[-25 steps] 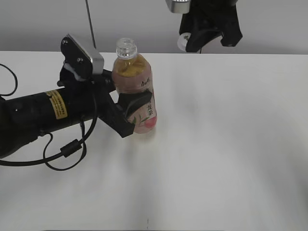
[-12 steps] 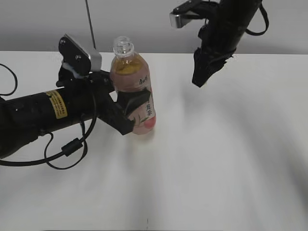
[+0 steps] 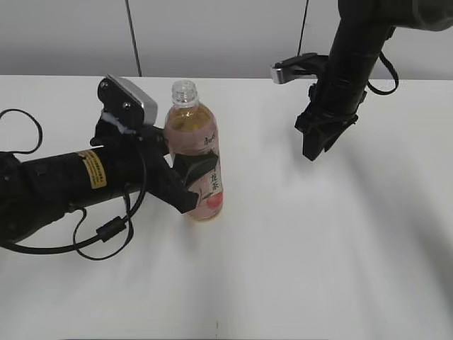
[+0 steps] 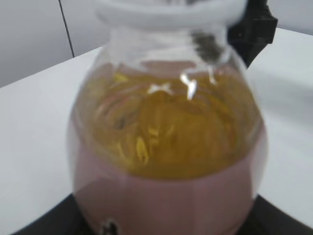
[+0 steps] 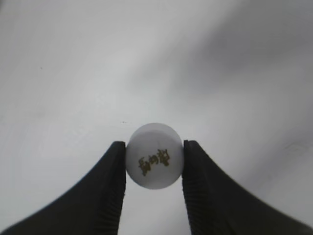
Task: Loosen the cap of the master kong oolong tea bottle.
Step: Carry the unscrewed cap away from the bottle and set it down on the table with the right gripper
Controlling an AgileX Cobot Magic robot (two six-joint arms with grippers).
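The master kong oolong tea bottle (image 3: 197, 156) stands upright left of the table's middle, its neck open with no cap on it. My left gripper (image 3: 195, 177) is shut on the bottle's labelled body; the left wrist view is filled by the bottle (image 4: 166, 147). My right gripper (image 3: 312, 150) hangs above the table to the right of the bottle, fingers pointing down. In the right wrist view my right gripper (image 5: 154, 161) is shut on the small round white cap (image 5: 154, 162), which bears gold characters on top.
The white table (image 3: 318, 248) spreads around the bottle. Black cables (image 3: 106, 230) trail from the left arm at the left. A grey wall runs behind the table's far edge.
My right arm has come down and moved right and nearer, carrying the cap. The left gripper and bottle shifted slightly.
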